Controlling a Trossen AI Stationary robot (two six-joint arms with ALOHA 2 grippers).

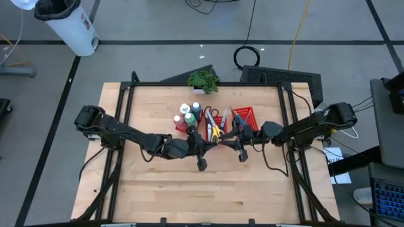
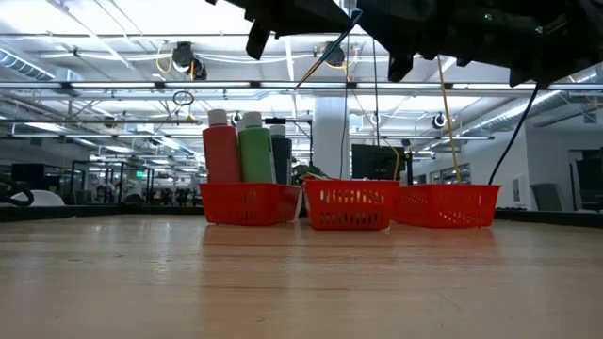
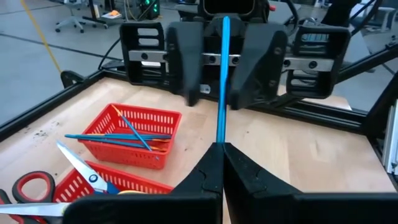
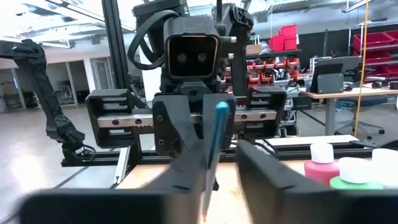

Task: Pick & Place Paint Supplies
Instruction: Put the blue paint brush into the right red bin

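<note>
I have both arms meeting above the middle of the table (image 1: 158, 189), just in front of the red mesh tray (image 2: 350, 204) that sits toward the far edge. Its three baskets hold paint bottles (image 1: 188, 117) at the left end, scissors (image 1: 214, 126) with red and yellow handles in the middle, and thin brushes (image 3: 121, 137) at the right end. A small potted plant (image 1: 202, 81) stands behind the tray at the far edge. Nothing lies on the bare wood nearer to me.

The left gripper (image 3: 221, 155) is pressed together on a thin blue-green brush (image 3: 222, 81), a slim straight stick pointing toward the other arm. The right gripper (image 3: 217, 68) faces it head-on, its fingers (image 4: 186, 146) either side of the brush's free end with a gap showing; I cannot tell whether they touch it. The brush hangs in the air between the two claws, clear of the baskets.
</note>
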